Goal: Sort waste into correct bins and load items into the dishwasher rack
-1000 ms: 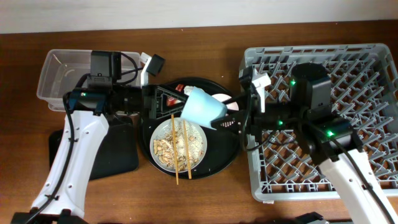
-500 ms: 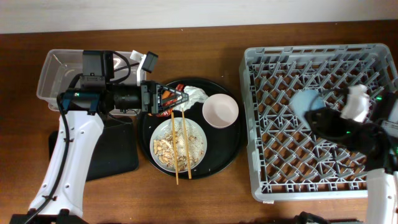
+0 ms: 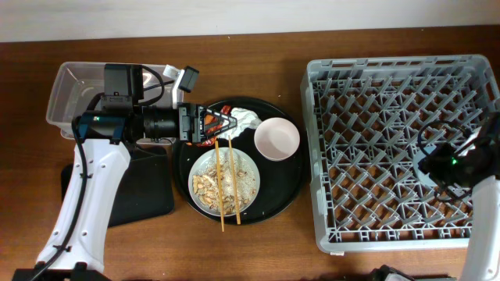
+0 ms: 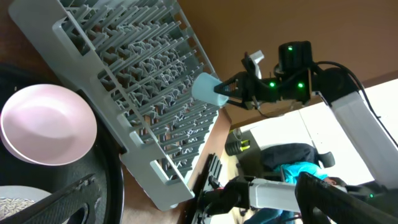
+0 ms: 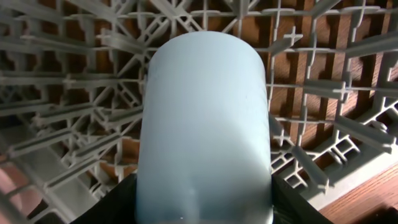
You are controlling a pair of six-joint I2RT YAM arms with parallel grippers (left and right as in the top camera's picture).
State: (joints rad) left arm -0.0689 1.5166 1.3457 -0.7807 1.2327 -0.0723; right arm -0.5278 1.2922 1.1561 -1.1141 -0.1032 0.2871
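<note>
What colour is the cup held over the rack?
The cup is light blue; the right wrist view shows it best.

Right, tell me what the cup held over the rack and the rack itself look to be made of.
The light-blue cup looks like matte plastic or melamine: uniform opaque colour, a soft sheen, no glaze glare. Ceramic cannot be ruled out. The dishwasher rack looks like moulded grey plastic: a thin ribbed lattice with upright pegs and a dull, even finish.
</note>
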